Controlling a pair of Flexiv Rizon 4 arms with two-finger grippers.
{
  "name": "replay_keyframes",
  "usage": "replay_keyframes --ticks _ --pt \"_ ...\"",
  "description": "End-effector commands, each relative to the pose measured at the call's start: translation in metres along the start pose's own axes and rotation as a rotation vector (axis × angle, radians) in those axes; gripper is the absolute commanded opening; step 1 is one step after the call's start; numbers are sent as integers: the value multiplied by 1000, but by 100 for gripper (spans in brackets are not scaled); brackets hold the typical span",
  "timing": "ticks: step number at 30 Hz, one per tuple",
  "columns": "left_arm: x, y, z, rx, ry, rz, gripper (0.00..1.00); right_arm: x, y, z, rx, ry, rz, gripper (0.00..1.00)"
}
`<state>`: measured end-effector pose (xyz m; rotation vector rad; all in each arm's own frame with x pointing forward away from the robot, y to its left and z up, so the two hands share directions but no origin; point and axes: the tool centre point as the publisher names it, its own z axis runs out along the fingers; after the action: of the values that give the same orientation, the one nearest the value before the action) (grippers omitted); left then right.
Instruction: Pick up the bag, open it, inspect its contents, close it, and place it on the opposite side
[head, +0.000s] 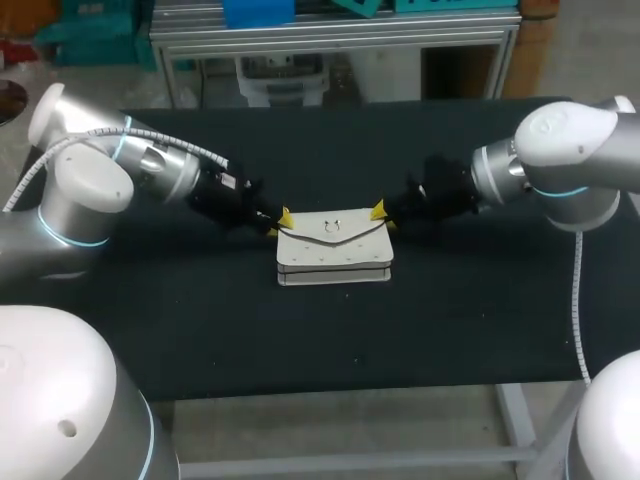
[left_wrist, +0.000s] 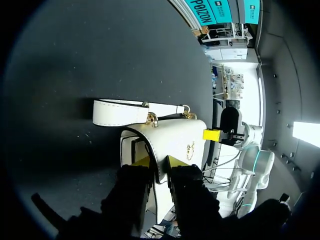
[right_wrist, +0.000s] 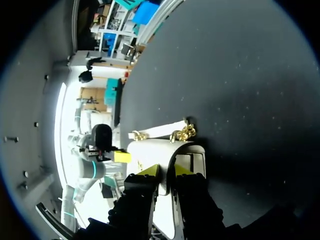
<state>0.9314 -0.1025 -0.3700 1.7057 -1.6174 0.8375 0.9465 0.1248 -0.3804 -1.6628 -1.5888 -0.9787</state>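
Left gripper (head: 281, 220) and right gripper (head: 381, 212) each clench the white bag (head: 335, 258) between their fingers. Flap (head: 335, 230) appears down; opening, inspection, transfer outstanding.

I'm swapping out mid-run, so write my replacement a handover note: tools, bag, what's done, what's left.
Left tool: shut on one end of the white bag, a finger either side of its edge.
Right tool: shut on the opposite end likewise.
Bag: resting at the middle of the black table; flap looks closed, strap lying beyond it.
Done: both grips appear taken.
Left: lift, open, inspect, close, place on the opposite side.
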Motion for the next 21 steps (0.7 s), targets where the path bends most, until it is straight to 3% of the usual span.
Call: replay_keyframes --ticks 1,21 --pt "-5 3 0 17 3 1 0 -1 -1 -4 -2 -4 0 0" --pt "-5 3 3 -3 32 -6 0 -2 -1 -2 1 29 16 0"
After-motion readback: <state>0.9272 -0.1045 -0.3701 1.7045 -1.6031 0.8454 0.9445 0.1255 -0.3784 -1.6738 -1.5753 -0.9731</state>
